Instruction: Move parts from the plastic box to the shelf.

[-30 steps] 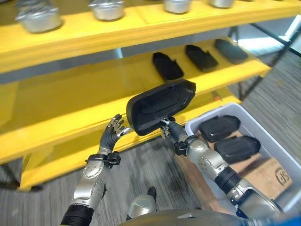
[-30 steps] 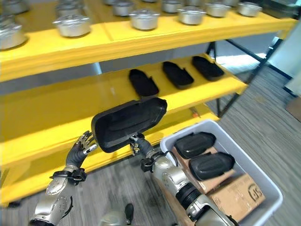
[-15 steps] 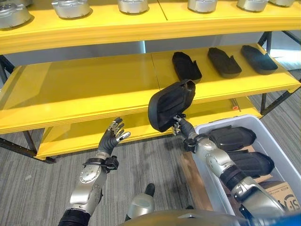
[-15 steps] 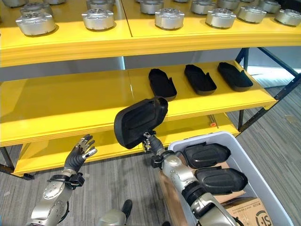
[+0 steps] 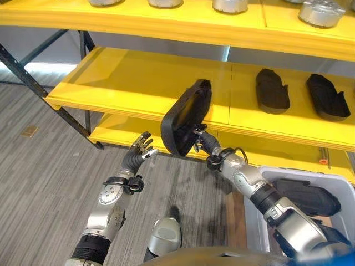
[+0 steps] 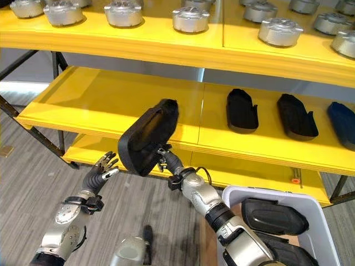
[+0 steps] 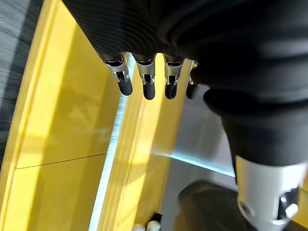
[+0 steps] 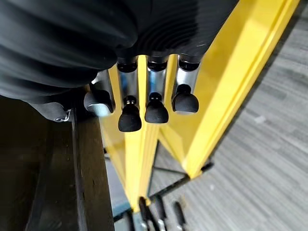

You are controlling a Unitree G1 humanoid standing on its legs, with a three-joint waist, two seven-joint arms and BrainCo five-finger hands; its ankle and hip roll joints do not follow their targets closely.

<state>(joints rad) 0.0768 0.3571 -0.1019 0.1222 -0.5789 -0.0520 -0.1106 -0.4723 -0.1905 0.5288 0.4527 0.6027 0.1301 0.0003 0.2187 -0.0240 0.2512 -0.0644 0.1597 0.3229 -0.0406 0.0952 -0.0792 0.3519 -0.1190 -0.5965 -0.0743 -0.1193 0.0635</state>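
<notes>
While right hand [image 6: 164,159] grips black part [image 6: 145,138] upright before yellow shelf [image 6: 100,102], left hand [image 6: 100,173] hovering beside, fingers relaxed, empty

You've got a row of silver round metal parts [image 6: 190,18] along the top tier. Under everything, grey striped carpet floor [image 5: 50,166], with a small tan scrap [image 5: 29,131] lying out on your left. A little orange bit [image 6: 295,180] sits low, beside the dark diagonal brace [image 5: 33,83].
</notes>
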